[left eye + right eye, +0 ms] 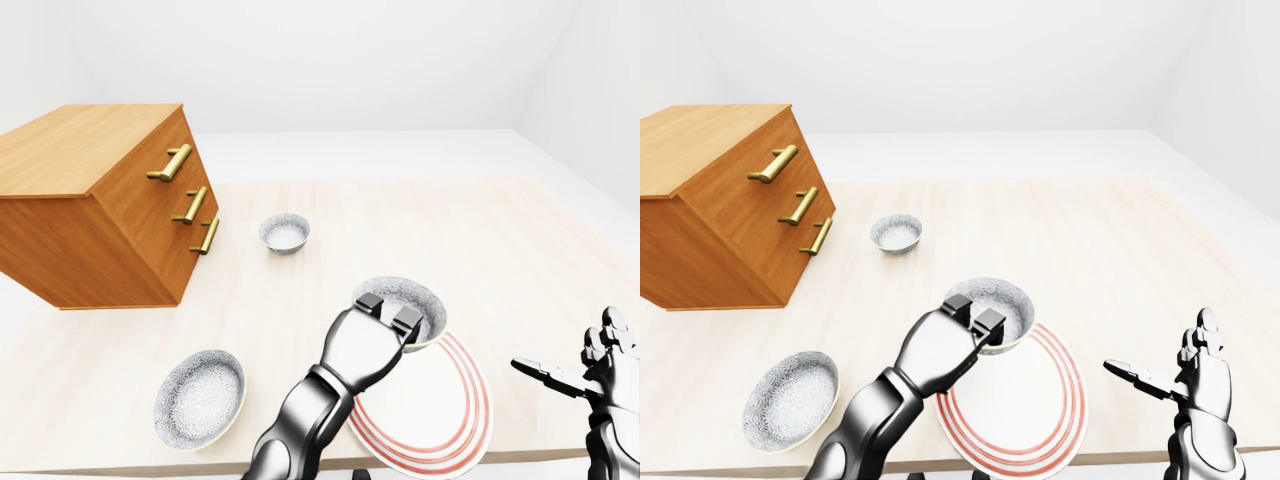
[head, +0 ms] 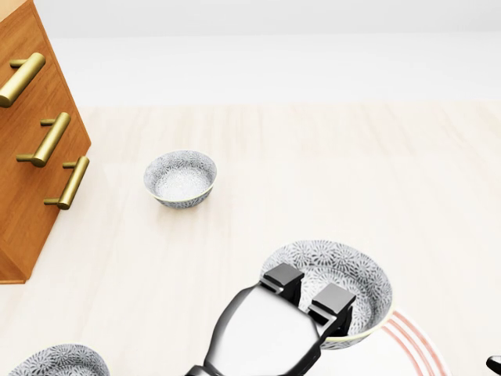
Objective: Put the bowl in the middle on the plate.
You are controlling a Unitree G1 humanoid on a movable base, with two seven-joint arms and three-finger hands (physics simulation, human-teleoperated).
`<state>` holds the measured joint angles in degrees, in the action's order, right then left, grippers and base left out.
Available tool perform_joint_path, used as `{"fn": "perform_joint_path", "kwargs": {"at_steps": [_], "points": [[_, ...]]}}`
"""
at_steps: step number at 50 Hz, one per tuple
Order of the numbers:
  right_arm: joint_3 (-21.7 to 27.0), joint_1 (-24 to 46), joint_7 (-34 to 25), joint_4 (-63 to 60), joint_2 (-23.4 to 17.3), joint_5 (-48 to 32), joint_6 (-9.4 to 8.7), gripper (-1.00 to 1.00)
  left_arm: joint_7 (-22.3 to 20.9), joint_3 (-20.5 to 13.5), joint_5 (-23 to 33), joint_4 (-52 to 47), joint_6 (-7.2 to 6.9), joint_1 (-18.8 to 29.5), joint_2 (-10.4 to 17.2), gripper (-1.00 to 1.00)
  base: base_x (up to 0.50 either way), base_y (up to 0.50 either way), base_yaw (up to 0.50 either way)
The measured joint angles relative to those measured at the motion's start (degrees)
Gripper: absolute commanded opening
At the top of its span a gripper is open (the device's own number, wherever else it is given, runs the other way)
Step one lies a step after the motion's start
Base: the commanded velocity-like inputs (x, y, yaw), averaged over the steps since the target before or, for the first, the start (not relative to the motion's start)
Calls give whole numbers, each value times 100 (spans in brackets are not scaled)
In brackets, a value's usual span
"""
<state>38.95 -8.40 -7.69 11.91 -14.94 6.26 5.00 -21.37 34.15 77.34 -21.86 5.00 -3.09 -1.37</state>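
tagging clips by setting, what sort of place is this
Likely a bare simulated tabletop setup rather than a lived-in room: a pale wooden table within blank white walls, a wooden drawer chest, a red-ringed plate and patterned bowls.

I see a pale wood-grain tabletop (image 1: 450,230) carrying an orange-brown wooden drawer chest (image 1: 90,210), a small grey patterned bowl (image 1: 284,232) beside it, another grey patterned bowl (image 1: 199,398) at the left-eye view's lower left, and a red-ringed white plate (image 1: 440,420).

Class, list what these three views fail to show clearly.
- Head view: the plate is mostly hidden by the held bowl and left robot hand, and cut by the bottom edge.
- All views: whether the held bowl touches the plate; its underside is hidden.
- Head view: right robot hand almost wholly cut off at the right edge.
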Motion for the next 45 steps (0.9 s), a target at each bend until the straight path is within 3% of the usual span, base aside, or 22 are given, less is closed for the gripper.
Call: {"fn": "perform_joint_path", "kwargs": {"at_steps": [19, 31, 45], "points": [[-29, 12, 15, 71, -16, -7, 0, 100, 425, 601, 345, 229, 0, -294, 168, -100, 0, 0, 0], [-43, 15, 23, 96, -23, -13, 0, 100, 428, 898, 275, 341, 0, -361, 163, -100, 0, 0, 0], [-34, 3, 14, 47, -11, -15, 0, 100, 491, 1049, 314, 581, 0, -367, 173, -100, 0, 0, 0]]}}
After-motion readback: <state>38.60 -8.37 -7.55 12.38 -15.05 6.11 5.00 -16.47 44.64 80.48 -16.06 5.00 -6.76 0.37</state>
